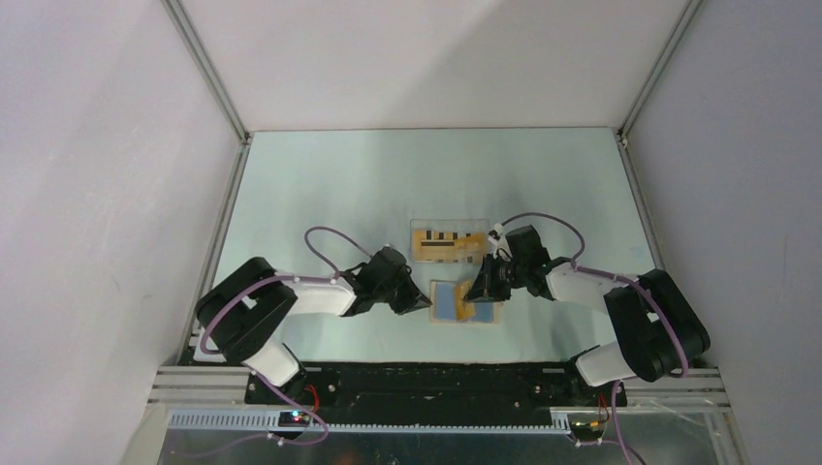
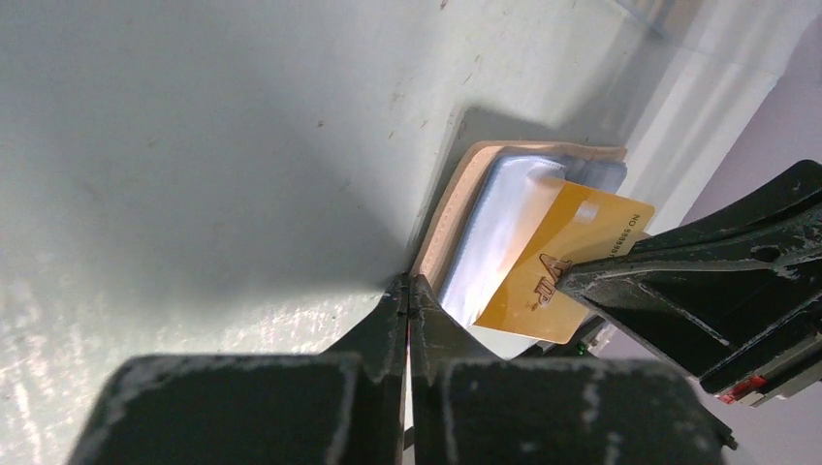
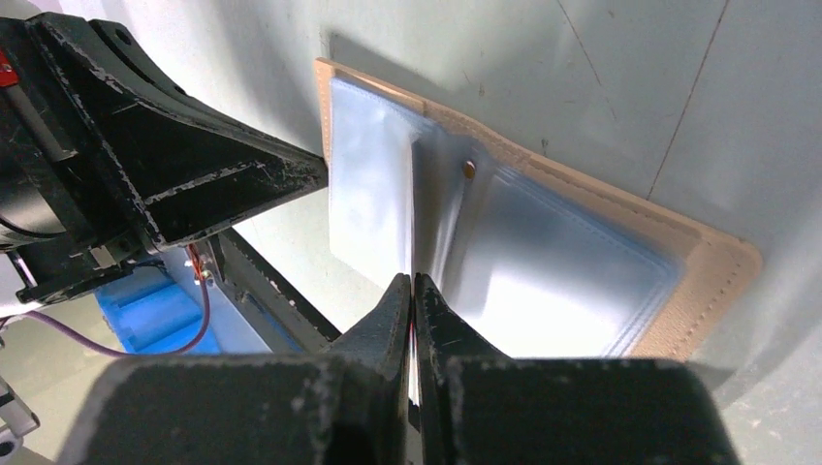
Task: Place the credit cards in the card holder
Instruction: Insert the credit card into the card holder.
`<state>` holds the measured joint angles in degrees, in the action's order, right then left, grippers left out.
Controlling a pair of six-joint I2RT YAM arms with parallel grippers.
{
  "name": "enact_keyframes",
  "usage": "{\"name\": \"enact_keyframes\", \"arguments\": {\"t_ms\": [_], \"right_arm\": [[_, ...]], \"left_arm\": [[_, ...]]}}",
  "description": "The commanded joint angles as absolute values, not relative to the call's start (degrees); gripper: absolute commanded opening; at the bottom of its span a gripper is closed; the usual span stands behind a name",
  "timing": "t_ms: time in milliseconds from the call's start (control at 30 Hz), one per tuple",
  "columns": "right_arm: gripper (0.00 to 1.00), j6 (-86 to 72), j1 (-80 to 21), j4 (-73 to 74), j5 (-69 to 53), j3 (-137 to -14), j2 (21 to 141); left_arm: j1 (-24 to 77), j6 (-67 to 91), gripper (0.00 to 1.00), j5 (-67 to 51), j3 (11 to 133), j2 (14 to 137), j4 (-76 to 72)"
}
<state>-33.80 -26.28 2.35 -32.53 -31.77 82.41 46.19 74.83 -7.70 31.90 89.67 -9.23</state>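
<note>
While the left gripper (image 2: 408, 289), jaws closed, pinned an edge of the open tan card holder (image 3: 708, 266), the right gripper (image 3: 414, 286) clamped a thin orange-yellow card (image 2: 572, 257) over its pale-blue sleeves (image 3: 562, 281); skewed entry might snag there.

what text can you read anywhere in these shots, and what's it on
"VIP": on the gold card held in the right claw.
"No" plus a row of digits, along that card's edge: digits too small to read surely.
Dark marks on the credit cards in the clear tray: blurred, unreadable.
Card holder: no text.
</note>
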Motion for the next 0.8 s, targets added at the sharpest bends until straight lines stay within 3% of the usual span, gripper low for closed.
{"name": "enact_keyframes", "arguments": {"t_ms": [0, 267, 633, 767], "right_arm": [[0.05, -33.4, -26.1, -2.3, -32.8, -31.4, 82.7], [0.05, -41.0, -26.1, -11.2, -35.0, -26.8, 84.3], [0.09, -39.9, -29.3, -3.7, -28.1, -26.4, 84.8], [0.06, -39.3, -29.7, -1.3, -24.6, -26.4, 82.4]], "left_arm": [[46.4, 72.9, 0.0, -7.9, 33.6, 91.4, -9.1], [46.4, 72.9, 0.0, -8.0, 34.0, 92.1, -9.1], [46.4, 73.0, 0.0, -8.5, 34.5, 92.6, -9.1], [46.5, 73.1, 0.0, -8.7, 34.8, 93.0, -9.1]]}}
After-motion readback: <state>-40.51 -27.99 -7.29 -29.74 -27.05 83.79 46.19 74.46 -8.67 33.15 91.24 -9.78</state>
